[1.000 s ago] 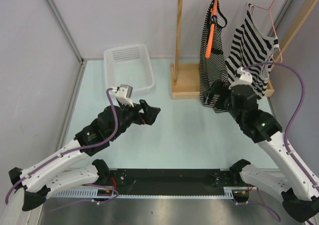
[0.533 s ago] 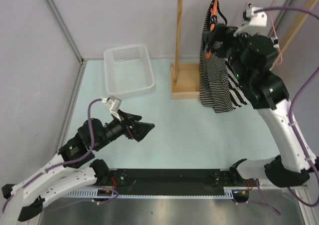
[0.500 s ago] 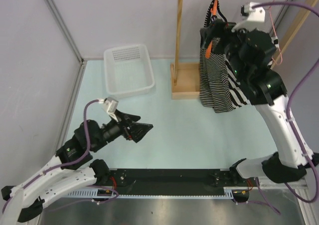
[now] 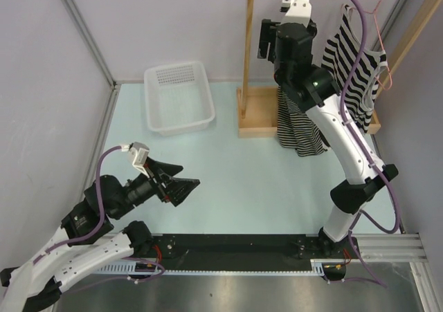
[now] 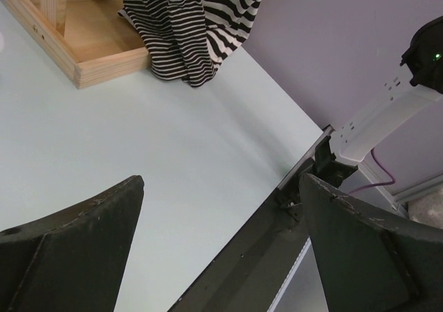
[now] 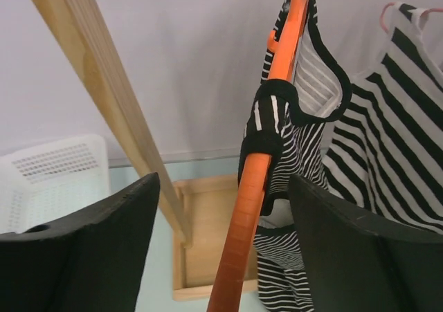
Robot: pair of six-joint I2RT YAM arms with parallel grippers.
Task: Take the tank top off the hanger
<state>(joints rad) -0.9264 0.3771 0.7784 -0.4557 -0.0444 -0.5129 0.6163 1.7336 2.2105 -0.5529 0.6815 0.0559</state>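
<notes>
While the black-and-white striped tank top (image 6: pixel 273 122) hangs on an orange hanger (image 6: pixel 256 187) from the wooden rack (image 4: pixel 248 49) at the worktop's (image 4: pixel 263 180) far right, one strap looped over the hanger's arm, the right end effector (image 6: pixel 223 180) gapes wide before it, holding nothing. The left end effector (image 5: pixel 218 180) gapes even wider and empty. From above, the right arm hides the garment's upper half.

the tank top (image 6: pixel 304 167) was striped cloth, its hanger (image 6: pixel 252 187) smooth orange plastic. the rack (image 6: pixel 104 84) was bare pale wood, the basket (image 4: pixel 208 94) white perforated plastic, the table (image 4: pixel 263 180) matt.
</notes>
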